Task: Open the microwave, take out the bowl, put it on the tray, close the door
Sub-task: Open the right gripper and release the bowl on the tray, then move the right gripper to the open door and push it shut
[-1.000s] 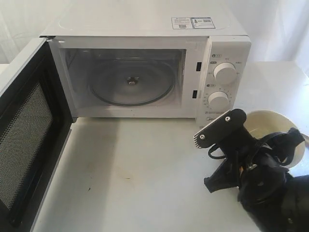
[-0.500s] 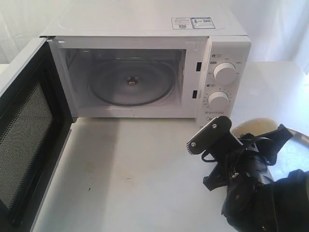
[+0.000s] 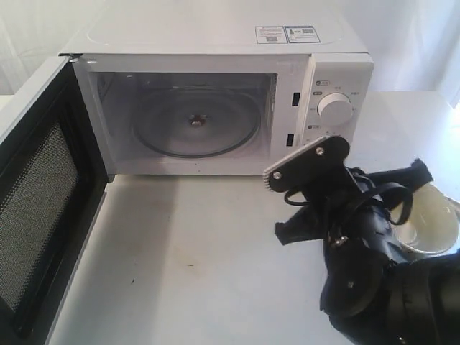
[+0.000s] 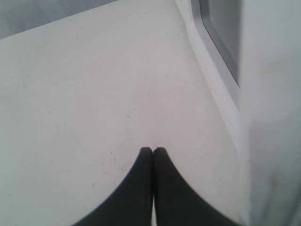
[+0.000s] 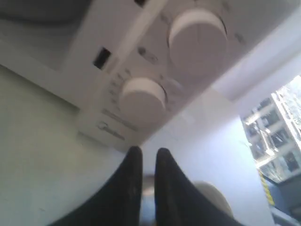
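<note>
We record the right gripper [image 5: 146, 153], narrowly parted and empty, withdrawn leftward from the bowl [image 3: 429, 215]; the door [image 3: 36, 215] still needs closing.

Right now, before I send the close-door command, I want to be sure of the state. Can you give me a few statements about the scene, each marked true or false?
1. The door stands open. True.
2. The bowl sits on the glass turntable. False: the glass turntable is bare, and the bowl is outside, to the right of the microwave, behind the right arm.
3. The left tool has its fingers pressed together. True.
4. The right tool grips the bowl. False: the right tool holds nothing and points toward the dials.
</note>
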{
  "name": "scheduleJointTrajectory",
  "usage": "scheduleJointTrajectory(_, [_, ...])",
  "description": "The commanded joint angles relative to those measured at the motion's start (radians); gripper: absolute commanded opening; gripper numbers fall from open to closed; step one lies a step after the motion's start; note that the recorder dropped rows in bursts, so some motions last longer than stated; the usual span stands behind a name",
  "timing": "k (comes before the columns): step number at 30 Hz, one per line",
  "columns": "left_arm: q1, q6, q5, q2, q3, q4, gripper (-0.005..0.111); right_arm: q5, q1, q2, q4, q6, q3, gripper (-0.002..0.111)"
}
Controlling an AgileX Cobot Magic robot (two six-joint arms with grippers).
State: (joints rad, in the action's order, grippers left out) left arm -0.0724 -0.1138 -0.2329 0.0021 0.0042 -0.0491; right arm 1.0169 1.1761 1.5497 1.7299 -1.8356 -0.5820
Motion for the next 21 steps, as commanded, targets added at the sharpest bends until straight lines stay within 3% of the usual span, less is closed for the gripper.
scheduleJointTrajectory(1, [0.004, 0.005, 0.000, -0.002, -0.004, 0.005, 0.000, -0.141, 0.059, -0.046, 0.015, 0.114, -0.115, 0.000])
scheduleJointTrajectory(4, [0.004, 0.005, 0.000, -0.002, -0.004, 0.005, 0.000, -0.256, 0.089, -0.053, 0.015, 0.174, -0.218, 0.000])
scheduleJointTrajectory(9, [0.004, 0.005, 0.000, -0.002, -0.004, 0.005, 0.000, -0.689, 0.091, -0.027, 0.015, 0.402, -0.507, 0.000])
scheduleJointTrajectory(14, [0.004, 0.005, 0.000, -0.002, -0.004, 0.005, 0.000, -0.656, 0.091, 0.105, 0.015, 0.393, -0.806, 0.000])
scheduleJointTrajectory(21, [0.004, 0.005, 0.000, -0.002, -0.004, 0.005, 0.000, -0.830, 0.096, 0.435, 0.015, 0.477, -1.185, 0.000])
